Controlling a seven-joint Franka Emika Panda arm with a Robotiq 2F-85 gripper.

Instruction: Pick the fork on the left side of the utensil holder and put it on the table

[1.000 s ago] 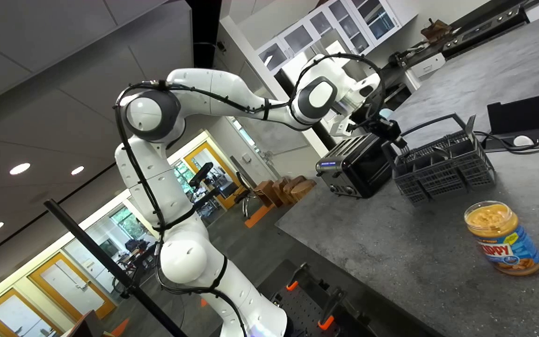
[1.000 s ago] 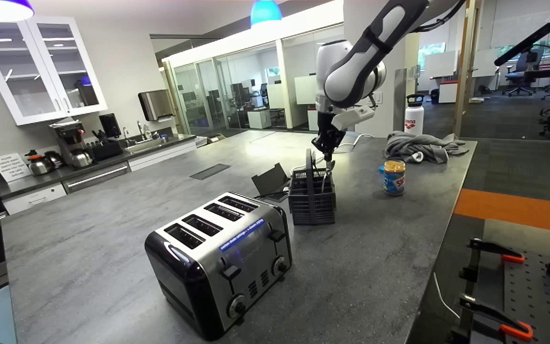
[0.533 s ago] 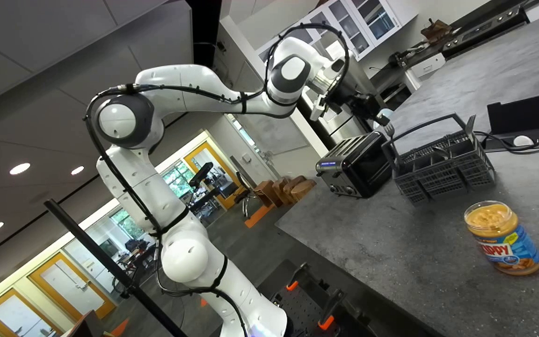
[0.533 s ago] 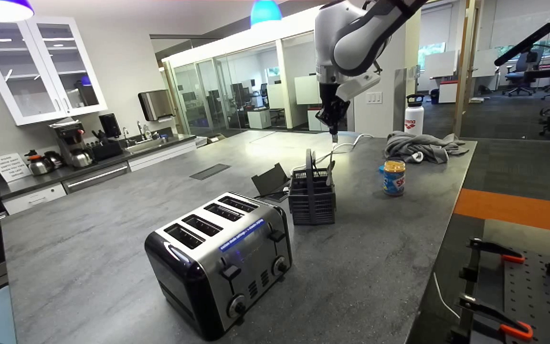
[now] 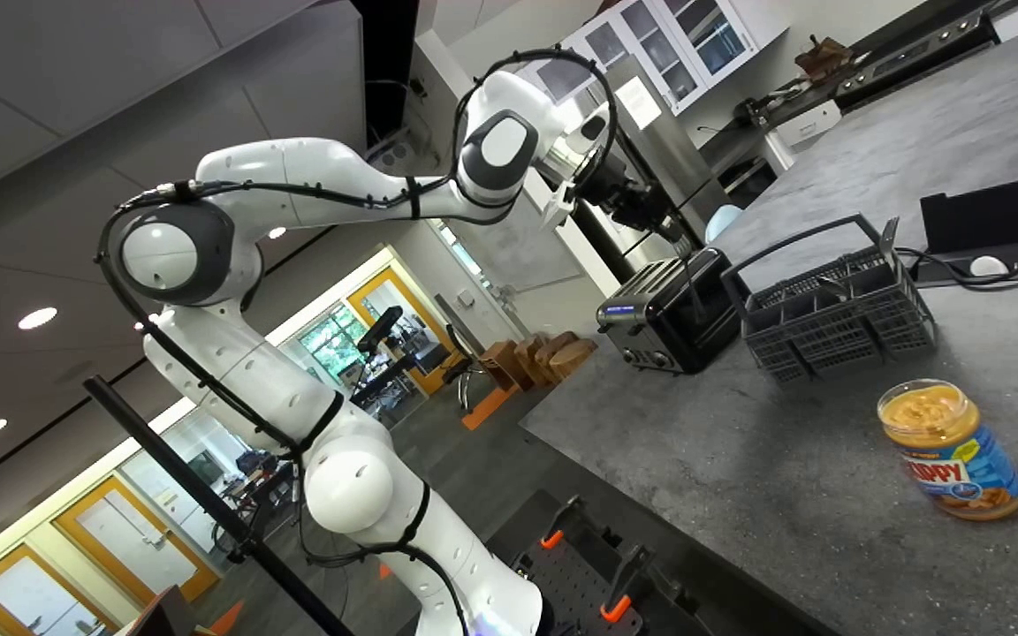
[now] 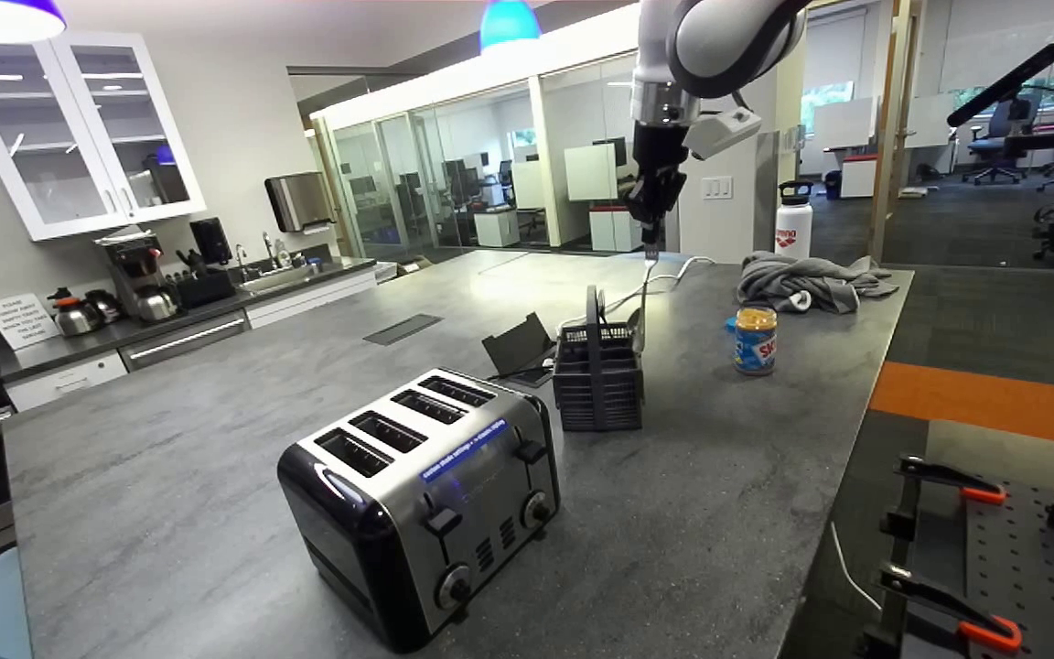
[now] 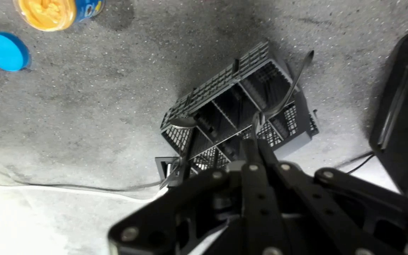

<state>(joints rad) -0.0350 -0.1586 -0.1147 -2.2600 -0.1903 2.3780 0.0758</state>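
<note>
My gripper [image 5: 675, 234] is shut on the fork [image 5: 693, 284]. It grips the tine end; the handle hangs down, raised above the table [image 5: 739, 468] and apart from the utensil holder [image 5: 836, 331]. In an exterior view the gripper [image 6: 652, 234] is high behind the black holder [image 6: 597, 394], with the fork's tines [image 6: 652, 254] showing just below the fingertips. In the wrist view the fork's handle [image 7: 289, 92] runs up and right from the nearly closed fingertips [image 7: 258, 141], across the holder [image 7: 221, 101] below. The gripped tine tips are partly hidden.
A toaster [image 6: 417, 494] stands beside the holder. An open peanut butter jar [image 5: 951, 450] is on the holder's other side, with a blue lid [image 7: 6, 51]. Other utensils, including a spoon [image 7: 183, 122], stand in the holder. A grey cloth [image 6: 811, 282] lies near the table edge.
One second ago the gripper was low at the holder with the fork inside it. It has risen with the fork, pulling it out and moving sideways over the toaster in an exterior view.
</note>
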